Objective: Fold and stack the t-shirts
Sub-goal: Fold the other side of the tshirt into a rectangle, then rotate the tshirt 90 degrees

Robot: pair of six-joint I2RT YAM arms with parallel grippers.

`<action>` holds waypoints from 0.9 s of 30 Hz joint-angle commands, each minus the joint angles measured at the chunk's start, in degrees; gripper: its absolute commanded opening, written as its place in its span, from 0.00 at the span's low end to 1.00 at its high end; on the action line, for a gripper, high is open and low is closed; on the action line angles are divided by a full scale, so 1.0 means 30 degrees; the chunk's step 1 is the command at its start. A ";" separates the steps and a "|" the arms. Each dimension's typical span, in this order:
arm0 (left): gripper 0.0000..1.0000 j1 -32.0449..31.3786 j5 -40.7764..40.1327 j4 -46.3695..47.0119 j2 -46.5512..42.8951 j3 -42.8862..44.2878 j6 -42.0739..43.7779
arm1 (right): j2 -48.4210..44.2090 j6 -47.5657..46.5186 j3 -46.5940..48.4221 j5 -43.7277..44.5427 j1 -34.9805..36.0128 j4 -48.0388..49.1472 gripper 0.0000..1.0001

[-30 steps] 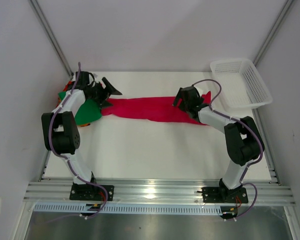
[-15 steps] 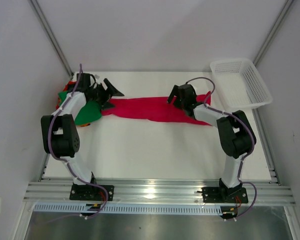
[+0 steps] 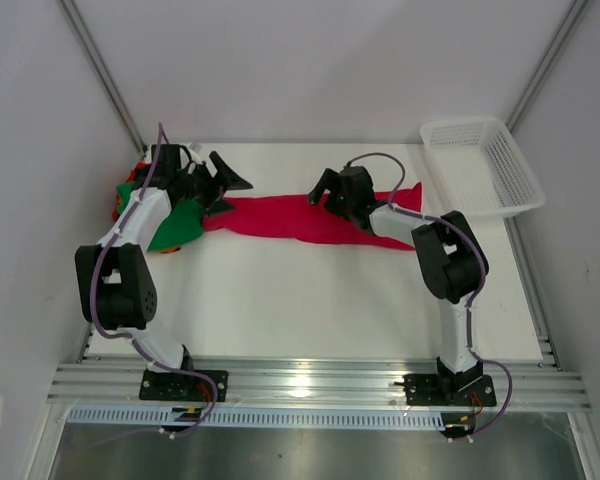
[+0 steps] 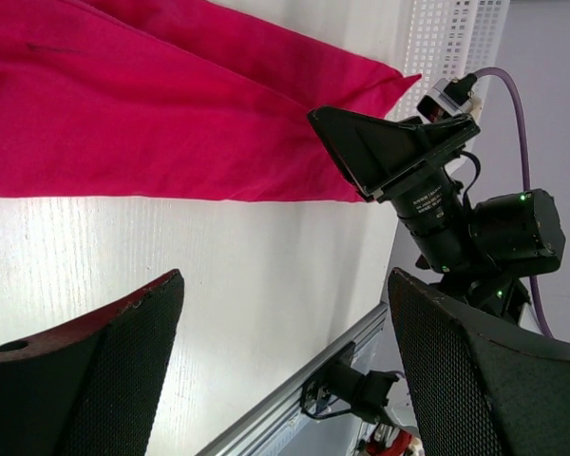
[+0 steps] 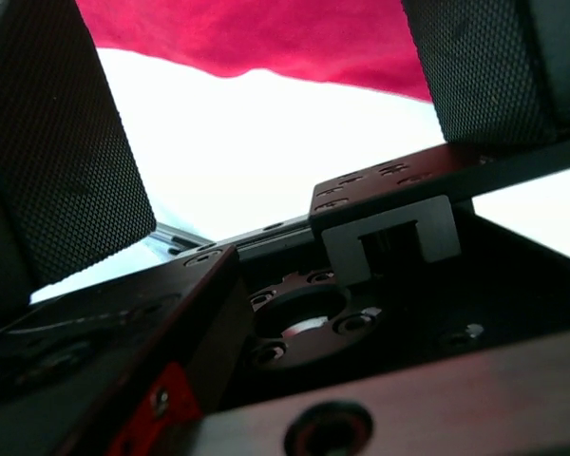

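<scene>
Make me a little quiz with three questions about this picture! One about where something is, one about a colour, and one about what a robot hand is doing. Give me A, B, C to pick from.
1. Where is the white basket?
A. between the arms' bases
B. at the near left corner
C. at the far right corner of the table

2. What colour is the cloth lying stretched out across the table?
A. blue
B. crimson-red
C. yellow

3. How is the left gripper?
A. open, holding nothing
B. shut on the basket
C. out of view

Answers:
1 C: the top view shows it in the far right corner.
2 B: the long cloth is crimson-red in every view.
3 A: its fingers stand wide apart with nothing gripped between them.
</scene>
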 commanded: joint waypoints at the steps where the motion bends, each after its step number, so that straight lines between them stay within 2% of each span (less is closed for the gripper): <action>1: 0.90 -0.0096 0.0420 -0.0332 -0.0866 0.0414 0.0299 | 0.0155 0.0401 0.0107 -0.0523 0.0192 0.0906 0.90; 5: 0.90 -0.0154 0.0537 -0.0189 -0.1070 0.0622 -0.0022 | 0.0213 0.0546 0.0135 -0.1078 0.0251 0.1577 0.90; 10: 0.92 -0.0330 0.0390 0.0251 -0.1217 -0.0487 -0.0169 | 0.0710 0.0927 0.1188 -0.4005 0.0864 0.3159 0.90; 11: 0.96 -0.0330 0.0420 0.0455 -0.1275 -0.0608 -0.0198 | 0.0856 0.1015 0.1451 -0.4474 0.0924 0.3685 0.90; 13: 0.97 -0.0330 0.0362 0.0545 -0.1422 -0.1133 -0.0141 | 0.1354 0.1424 0.2211 -0.5822 0.1130 0.4215 0.90; 19: 1.00 -0.0359 -0.0575 -0.0772 -0.2066 -0.0875 0.0796 | 0.2378 0.2159 0.3678 -0.7641 0.1569 0.5009 0.90; 21: 1.00 -0.0330 -0.1217 -0.1414 -0.2476 -0.0991 0.1322 | 0.2673 0.2187 0.4148 -0.7847 0.1745 0.4979 0.90; 25: 0.99 -0.0330 -0.4987 -0.5215 -0.3470 0.0936 0.3108 | 0.3552 0.2743 0.4763 -0.8140 0.1979 0.5183 0.90; 27: 0.99 -0.0330 -0.5730 -0.5519 -0.4898 0.1177 0.3726 | 0.4108 0.3007 0.5056 -0.8345 0.2242 0.5359 0.90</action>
